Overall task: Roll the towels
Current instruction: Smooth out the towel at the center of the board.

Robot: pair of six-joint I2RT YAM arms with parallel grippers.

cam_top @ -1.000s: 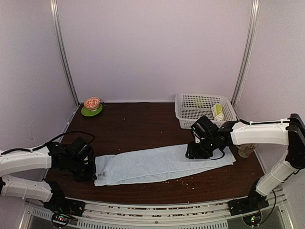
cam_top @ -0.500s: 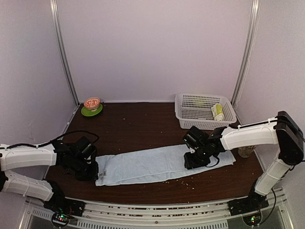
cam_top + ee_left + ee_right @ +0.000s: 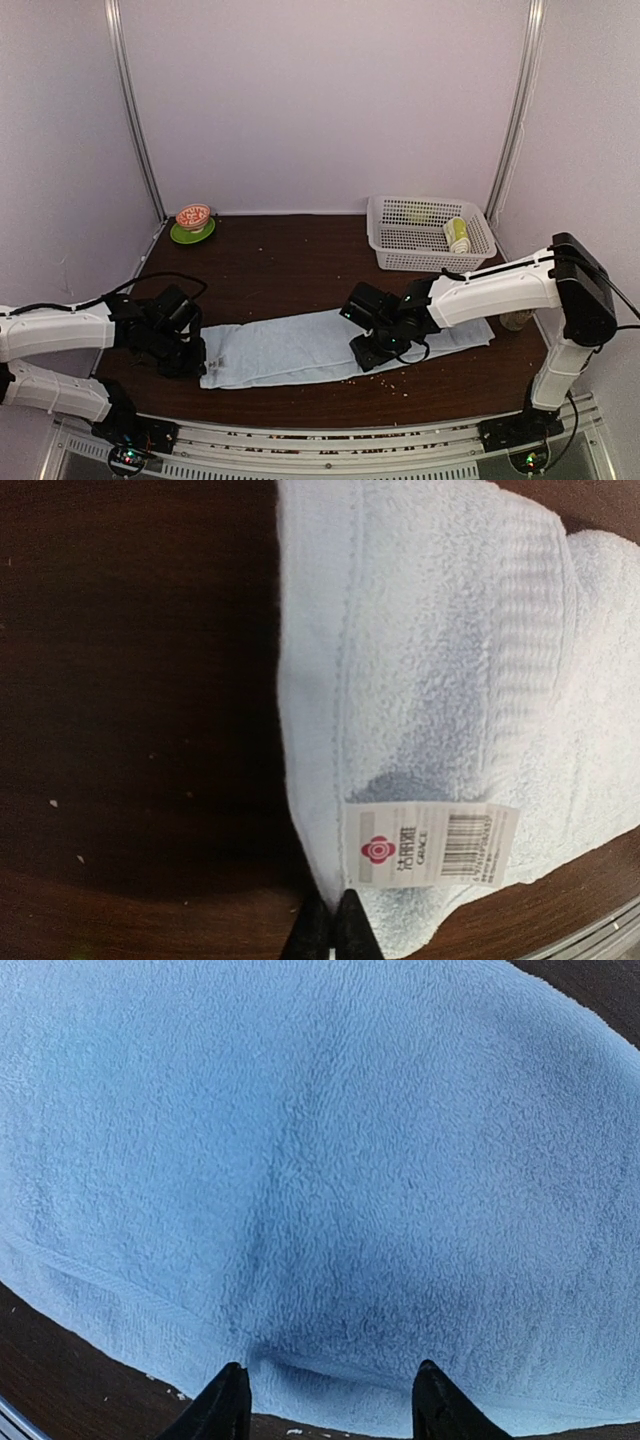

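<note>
Three containers show in the top view. One is a white mesh basket (image 3: pixel 395 238) at the far right of the dark table (image 3: pixel 290 270). The small lime-green towel (image 3: pixel 457 235) lies rolled in the basket's right end. Another is a clear jar at the right edge, behind my right arm. The third is a small reddish bowl (image 3: pixel 193 214) on a green plate (image 3: pixel 180 236) at the far left corner; I cannot make out what the bowl holds. The pale-blue towel (image 3: pixel 290 350) lies flat as a long strip across the near part of the table, not yet rolled. My left gripper (image 3: pixel 190 362) sits low at its left end. My right gripper (image 3: pixel 366 354) rests on the strip right of its middle, at the near hem.

Looking through the left wrist camera, I see the pale-blue towel's (image 3: pixel 450 680) end with its woven band and a printed tag (image 3: pixel 432 845) bearing a red flower mark and a barcode. My left gripper's (image 3: pixel 333 928) fingers are pressed together right at the towel's corner, below the tag. I cannot tell whether any cloth is pinched between them.

Through the right wrist camera, the pale-blue towel (image 3: pixel 320 1160) fills nearly the whole picture. My right gripper (image 3: pixel 330 1400) has its fingers (image 3: pixel 226 1408) spread apart at the hem, holding nothing, with the cloth dimpled between them and dark table just beyond.
</note>
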